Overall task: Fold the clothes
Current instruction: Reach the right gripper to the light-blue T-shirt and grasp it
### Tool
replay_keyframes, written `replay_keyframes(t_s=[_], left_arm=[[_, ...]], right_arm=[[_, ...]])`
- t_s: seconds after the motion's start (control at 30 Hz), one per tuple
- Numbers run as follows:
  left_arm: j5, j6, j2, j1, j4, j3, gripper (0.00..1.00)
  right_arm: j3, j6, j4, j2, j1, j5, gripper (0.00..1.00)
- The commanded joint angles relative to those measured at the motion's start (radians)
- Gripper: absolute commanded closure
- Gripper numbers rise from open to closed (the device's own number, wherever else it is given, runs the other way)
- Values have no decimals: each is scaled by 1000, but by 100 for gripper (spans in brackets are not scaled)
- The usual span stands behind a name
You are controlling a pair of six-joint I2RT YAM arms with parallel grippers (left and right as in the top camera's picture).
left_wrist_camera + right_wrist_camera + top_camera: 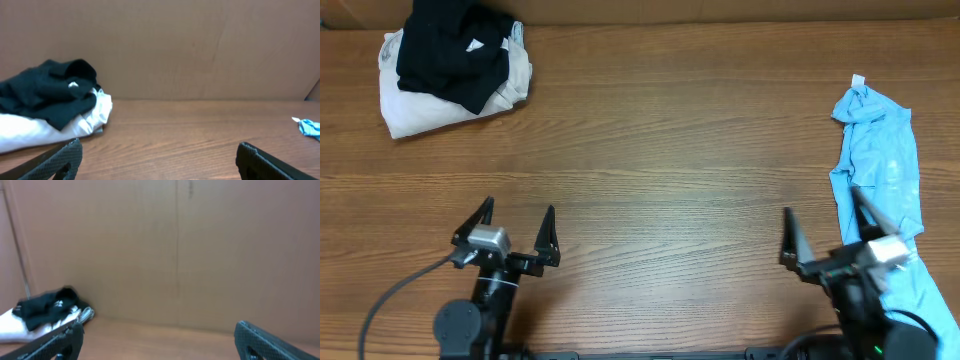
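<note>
The light sky-blue T-shirt [882,165] lies crumpled in a long strip along the table's right edge, its white neck tag at the far end. A small part of it shows at the right edge of the left wrist view [310,127]. My right gripper [823,215] is open and empty at the near right, its right finger over the shirt's near part. My left gripper [518,222] is open and empty at the near left, far from the shirt. Both wrist views show wide-open fingers, left [159,155] and right [159,332].
A black garment [455,45] lies on a cream-white garment [415,105] at the far left corner; both show in the left wrist view [47,92]. A brown cardboard wall [200,45] stands behind the wooden table [660,150].
</note>
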Motion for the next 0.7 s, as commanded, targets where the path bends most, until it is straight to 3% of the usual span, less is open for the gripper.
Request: replay_keyframes(t_s=[0.0, 0.2, 0.53, 0.67], left_arm=[[19, 55, 123, 6, -68, 165, 0], [19, 100, 410, 6, -234, 474, 0], [19, 159, 913, 6, -739, 1125, 0], [18, 213, 1075, 6, -874, 1300, 0]], right_arm=[[168, 1, -69, 77, 2, 74, 0], [458, -48, -286, 308, 2, 74, 0], [953, -48, -730, 820, 2, 65, 0], [1082, -41, -813, 1011, 2, 50, 0]])
